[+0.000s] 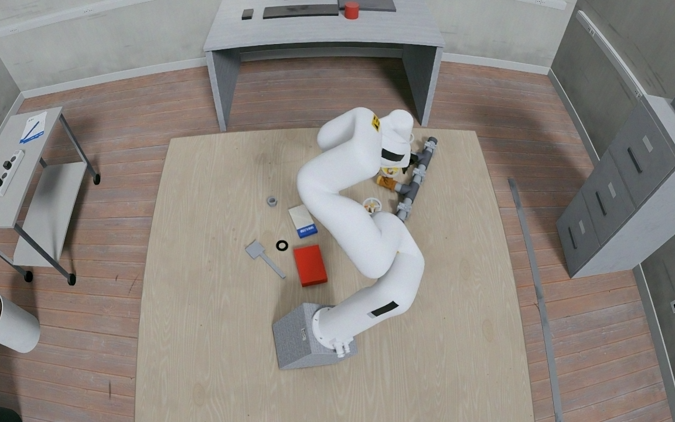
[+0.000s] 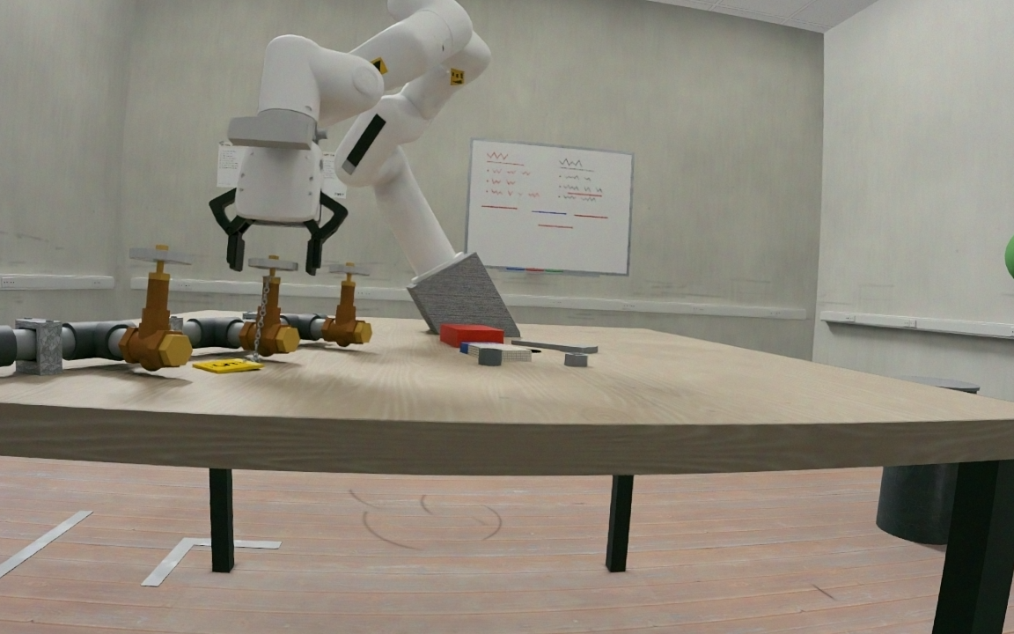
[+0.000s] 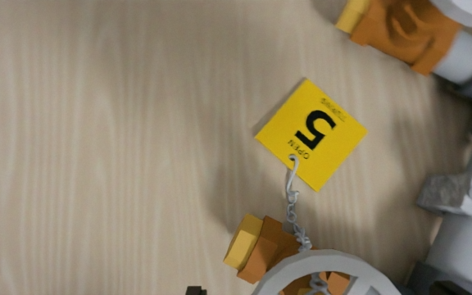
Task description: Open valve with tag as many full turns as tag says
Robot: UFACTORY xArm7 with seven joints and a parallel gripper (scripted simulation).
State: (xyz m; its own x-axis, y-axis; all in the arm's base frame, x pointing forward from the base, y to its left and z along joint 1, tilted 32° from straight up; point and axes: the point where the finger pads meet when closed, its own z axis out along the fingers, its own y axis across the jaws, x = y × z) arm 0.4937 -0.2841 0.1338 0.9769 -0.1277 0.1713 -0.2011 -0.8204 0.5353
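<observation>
Three brass valves stand on a grey pipe (image 2: pixel 93 337) at the table's left end. The middle valve (image 2: pixel 269 315) has a chain down to a yellow tag (image 2: pixel 227 365). In the wrist view the tag (image 3: pixel 310 134) reads "OPEN 5 TURNS", and the chain (image 3: pixel 293 205) runs to the middle valve's grey handwheel (image 3: pixel 326 270) at the bottom edge. My gripper (image 2: pixel 274 260) is open, its fingers on either side of that handwheel (image 2: pixel 272 263) and apart from it. The near valve (image 2: pixel 154 311) and the far valve (image 2: pixel 346 311) stand untouched.
A red block (image 2: pixel 471 334), a white and blue box (image 2: pixel 503 352), a grey paddle-shaped tool (image 1: pixel 263 257), a black ring (image 1: pixel 280 242) and a grey nut (image 1: pixel 272 200) lie mid-table. My arm's base (image 1: pixel 303 336) sits toward the table's far side.
</observation>
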